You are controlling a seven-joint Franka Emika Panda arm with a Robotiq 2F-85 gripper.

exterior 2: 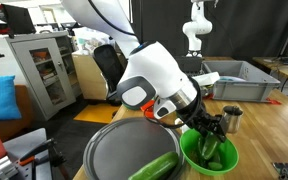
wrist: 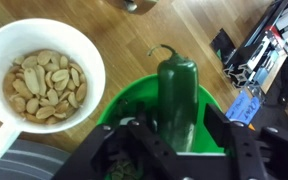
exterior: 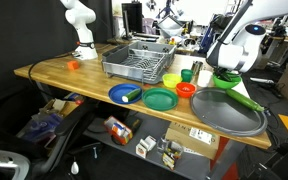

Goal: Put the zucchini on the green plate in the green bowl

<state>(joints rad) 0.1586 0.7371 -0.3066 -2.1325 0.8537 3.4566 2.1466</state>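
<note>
Above the wooden table (exterior: 74,75), the zucchini (wrist: 179,95), dark, glossy and smooth with a curled stem, sits between the opening fingers of the gripper (wrist: 179,140), low over the lime green bowl (wrist: 129,105) and well apart from the flat green plate (exterior: 160,98). Released off-centre, its slick rounded skin could skid off the bowl's curved plastic wall onto the grey tray (exterior: 224,118) beside it.

The wooden table (exterior: 54,72) is taken in whole from well back in an exterior view, the claw (exterior: 227,70) small at one end. In an exterior view set close beside the claw (exterior 2: 206,126), the bright lime-green round plastic bowl (exterior 2: 230,160) beneath it is seen — shared by all three. The wrist view is aimed down at a slant onto the dark green toy zucchini (wrist: 179,85).
</note>
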